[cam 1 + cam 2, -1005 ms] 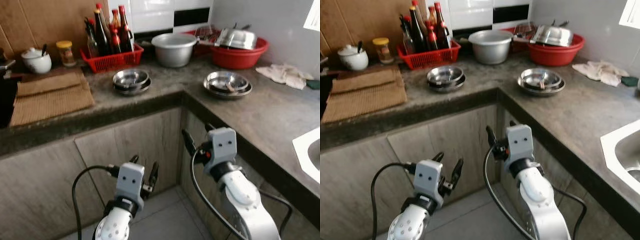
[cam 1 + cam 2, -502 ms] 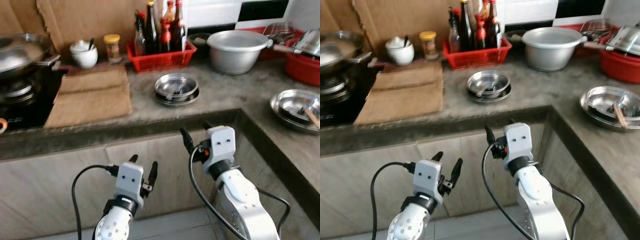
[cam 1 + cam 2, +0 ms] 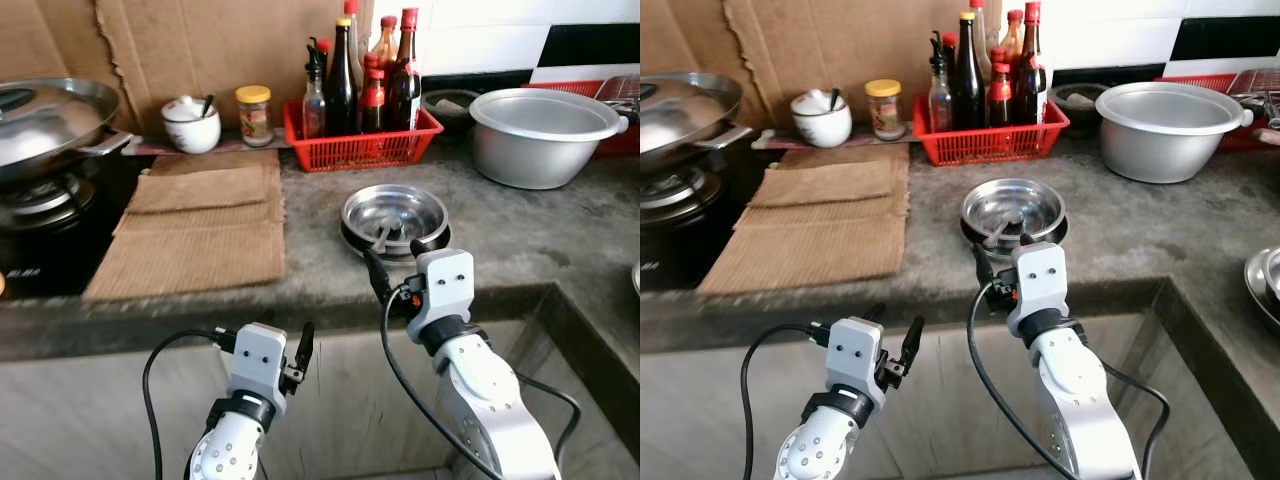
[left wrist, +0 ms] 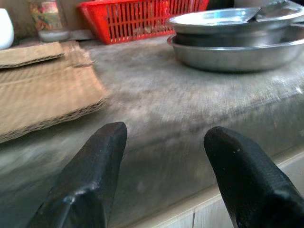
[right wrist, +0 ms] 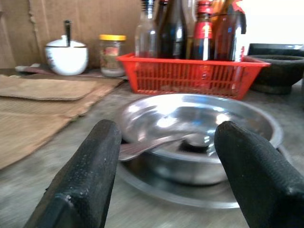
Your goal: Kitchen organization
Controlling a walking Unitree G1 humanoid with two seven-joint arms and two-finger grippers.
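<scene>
Right gripper (image 3: 395,262) of mine hangs spread and empty just short of the stacked shiny steel bowls (image 3: 394,217) near the grey stone counter's (image 3: 500,240) edge; left gripper (image 3: 290,345), also spread, waits lower. A spoon-like utensil (image 5: 161,141), I think, could tip out if bumped.

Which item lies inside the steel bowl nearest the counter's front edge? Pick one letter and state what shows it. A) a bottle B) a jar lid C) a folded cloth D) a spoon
D: the right wrist view shows a metal spoon lying in the steel bowl, with the open right claw aimed at it; the bottles stand behind it in the red basket.
</scene>
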